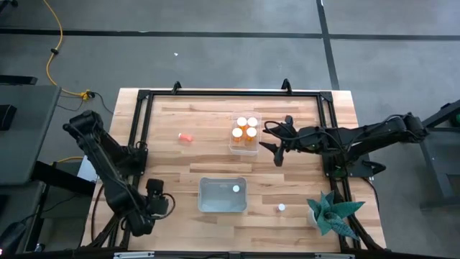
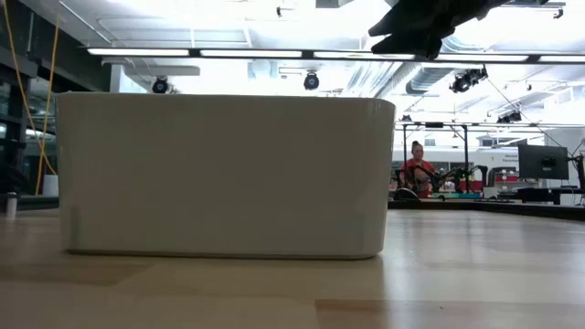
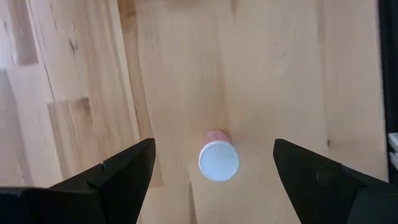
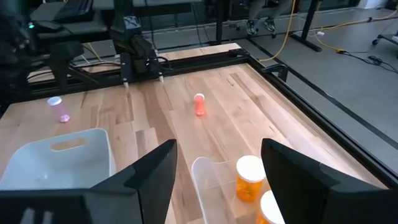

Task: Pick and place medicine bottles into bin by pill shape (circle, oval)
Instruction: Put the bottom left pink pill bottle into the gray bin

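Observation:
My left gripper [image 1: 159, 205] hangs open near the table's front left, pointing down over a pink bottle [image 3: 217, 155] with a white cap that stands on the wood. Its fingers stand on either side of the bottle, clear of it. The arm hides this bottle in the high view; the right wrist view shows it [image 4: 60, 107]. My right gripper [image 1: 268, 138] is open and hovers beside the clear bin [image 1: 244, 134], which holds several orange bottles [image 4: 250, 177]. Another bottle's cap [image 1: 235, 188] shows inside the white bin [image 1: 222, 195].
An orange-red bottle [image 1: 186, 137] lies on the wood left of the clear bin. A white-capped bottle [image 1: 282, 208] stands near the front edge, beside a potted plant [image 1: 332, 216]. A black frame [image 1: 215, 93] runs along the table's edges. The white bin's wall [image 2: 219, 174] stands large in the low view.

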